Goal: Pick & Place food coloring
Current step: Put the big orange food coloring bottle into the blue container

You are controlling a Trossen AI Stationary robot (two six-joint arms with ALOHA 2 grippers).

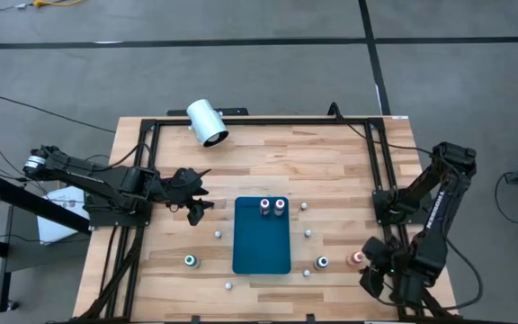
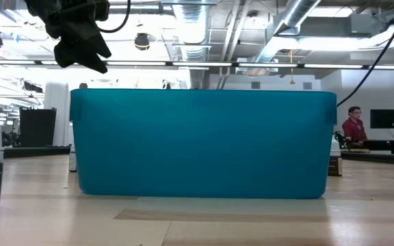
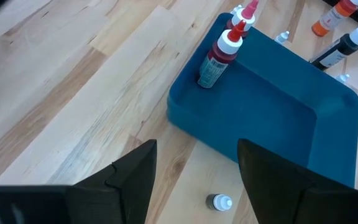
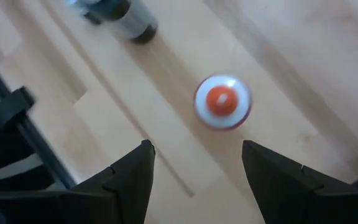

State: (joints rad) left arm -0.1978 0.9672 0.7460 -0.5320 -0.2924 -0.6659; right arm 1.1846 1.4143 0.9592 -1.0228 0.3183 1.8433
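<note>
A red bottle (image 1: 265, 207) and a pink bottle (image 1: 280, 207) stand upright in the far end of the teal tray (image 1: 261, 247). They also show in the left wrist view, the red bottle (image 3: 219, 56) and the pink one (image 3: 244, 15). An orange bottle (image 1: 360, 258), a dark bottle (image 1: 322, 263) and a green-topped bottle (image 1: 190, 261) stand on the table. My left gripper (image 1: 196, 209) (image 3: 197, 174) is open and empty, left of the tray. My right gripper (image 1: 376, 270) (image 4: 194, 180) is open, above and beside the orange bottle (image 4: 222, 101), not touching it.
Small bottles with white caps stand on the wood around the tray, one (image 1: 218, 234) near my left gripper and another (image 1: 308, 233) to the tray's right. A large white cylinder (image 1: 207, 122) lies at the far edge. A black frame (image 1: 259, 121) borders the table. A person (image 2: 353, 126) shows far off.
</note>
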